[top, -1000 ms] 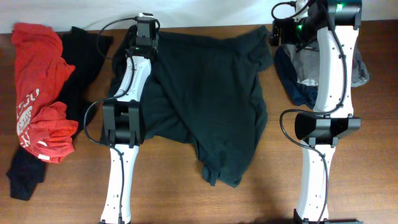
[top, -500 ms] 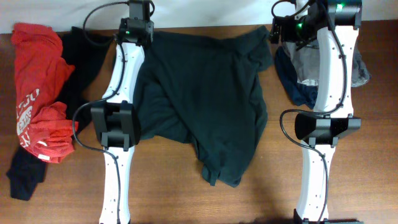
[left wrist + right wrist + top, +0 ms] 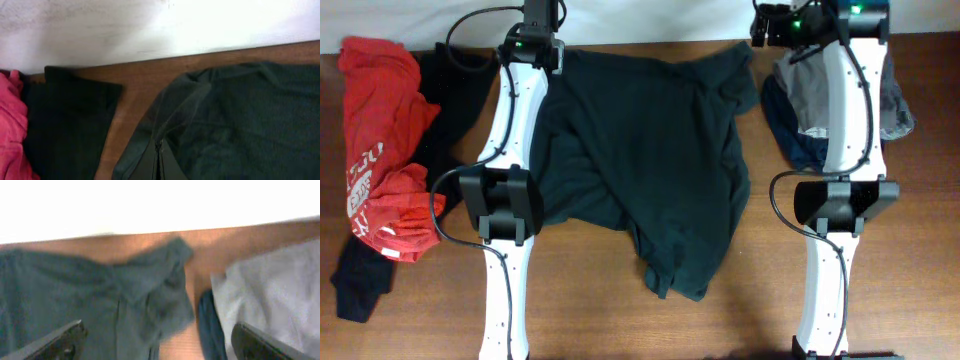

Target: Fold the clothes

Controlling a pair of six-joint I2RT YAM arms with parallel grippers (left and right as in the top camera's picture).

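Left gripper (image 3: 159, 145) nearer table (image 3: 760, 300) edge, pinching black T-shirt (image 3: 650, 150) corner

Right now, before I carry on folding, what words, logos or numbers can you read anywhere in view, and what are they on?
White print on the red T-shirt: lies sideways and creased, too small to read.
Dark T-shirt in the middle: no lettering shows.
Grey garment: no text visible.
Nothing else is readable.

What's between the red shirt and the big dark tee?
Overhead view: a plain black garment lies beside the red shirt, then the left arm, alongside the dark tee.
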